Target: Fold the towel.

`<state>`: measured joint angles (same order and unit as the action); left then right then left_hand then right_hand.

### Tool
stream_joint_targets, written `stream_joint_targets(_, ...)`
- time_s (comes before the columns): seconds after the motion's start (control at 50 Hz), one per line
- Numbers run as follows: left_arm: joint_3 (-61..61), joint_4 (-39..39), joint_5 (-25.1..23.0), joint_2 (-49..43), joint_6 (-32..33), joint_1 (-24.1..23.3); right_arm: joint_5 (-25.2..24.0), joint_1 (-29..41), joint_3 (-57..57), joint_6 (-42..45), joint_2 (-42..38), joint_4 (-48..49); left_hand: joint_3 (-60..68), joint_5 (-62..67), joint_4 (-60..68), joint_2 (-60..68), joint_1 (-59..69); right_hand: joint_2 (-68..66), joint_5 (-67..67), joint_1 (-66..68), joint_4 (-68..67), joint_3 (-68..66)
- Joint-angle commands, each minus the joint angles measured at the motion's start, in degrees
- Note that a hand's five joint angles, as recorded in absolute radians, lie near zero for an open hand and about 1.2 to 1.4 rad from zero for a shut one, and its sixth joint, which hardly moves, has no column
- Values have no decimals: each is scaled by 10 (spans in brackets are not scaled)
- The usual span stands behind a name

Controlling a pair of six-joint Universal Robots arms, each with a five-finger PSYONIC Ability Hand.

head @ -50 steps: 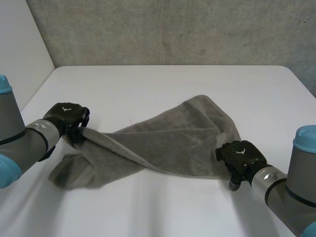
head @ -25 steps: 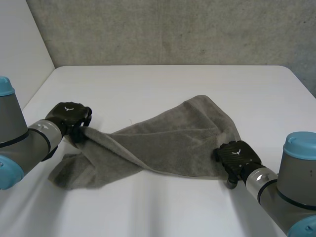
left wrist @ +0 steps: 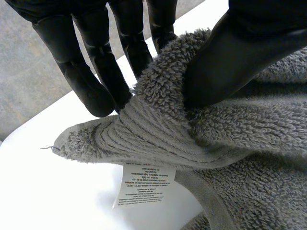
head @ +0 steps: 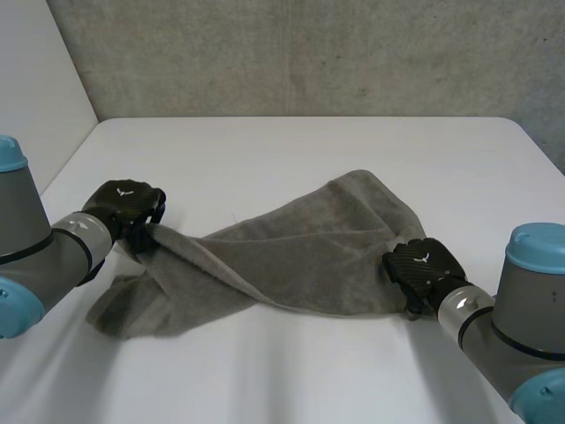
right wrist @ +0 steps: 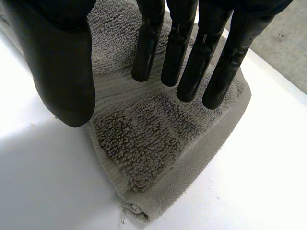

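Left hand [head: 131, 205] sits at the left end of the towel [head: 291, 256], raised a little off the white table [head: 291, 159]. In the left wrist view the thumb [left wrist: 240, 52] is pressed down into the cloth and clamps a towel corner against the fingers [left wrist: 98, 76], so this is a pinch grip. A white label [left wrist: 140, 185] hangs under that corner. From the pinch the cloth runs taut and twisted across to the right, and a loose flap lies flat on the table below the left hand.

The middle of the towel is rumpled, rests on the table and is not squared.

Right hand [head: 422, 268] is at the towel's right end, over the near right corner. In the right wrist view its fingers [right wrist: 189, 67] are straight and slightly apart above the cloth, with the thumb [right wrist: 67, 72] well off to the side. Nothing is pinched. Can't tell whether the tips touch the pile. The corner [right wrist: 144, 201] lies flat beyond the fingertips.

Step, as I judge it: getting hold of the second corner, with the fold itself not yet started. The next move calls for the right hand to close fingers and thumb on that corner. Both hands then lift and pull apart to take out the twist before laying one half over the other. Risk: a shallow pinch slips on thick terry.
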<state>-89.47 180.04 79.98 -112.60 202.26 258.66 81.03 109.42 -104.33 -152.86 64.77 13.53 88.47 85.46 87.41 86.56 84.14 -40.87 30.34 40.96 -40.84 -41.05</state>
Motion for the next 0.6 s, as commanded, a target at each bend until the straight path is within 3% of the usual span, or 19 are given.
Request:
stream_joint_targets(0.02,0,1,0,-1,0,0,-1,0,4,0,-7,0,-85,-155,-74,-66,-41,-3,9,2,-4,-2)
stream_joint_targets(0.32,0,2,0,-1,0,0,2,-1,19,0,-22,-1,-85,-155,-74,-66,-41,-5,10,4,-5,-3)
stream_joint_targets(0.38,0,2,0,-1,0,0,4,-1,25,0,-28,-2,-85,-155,-74,-66,-41,-79,84,78,-79,-77)
stream_joint_targets(0.42,0,2,0,-1,0,0,8,-1,37,-1,-32,-6,-85,-155,-74,-66,-41,-246,252,246,-247,-245)
stream_joint_targets(0.44,0,2,0,-1,0,0,8,-1,37,-1,-32,-6,-85,-155,-74,-66,-41,-247,253,246,-248,-245)
stream_joint_targets(0.48,1,2,0,-1,0,-1,11,-1,44,-1,-33,-6,-85,-155,-74,-66,-41,-389,395,389,-390,-388)
stream_joint_targets(0.6,1,2,0,-1,-1,-1,11,-4,55,-2,-32,-3,-85,-155,-74,-66,-41,-391,397,390,-392,-390)
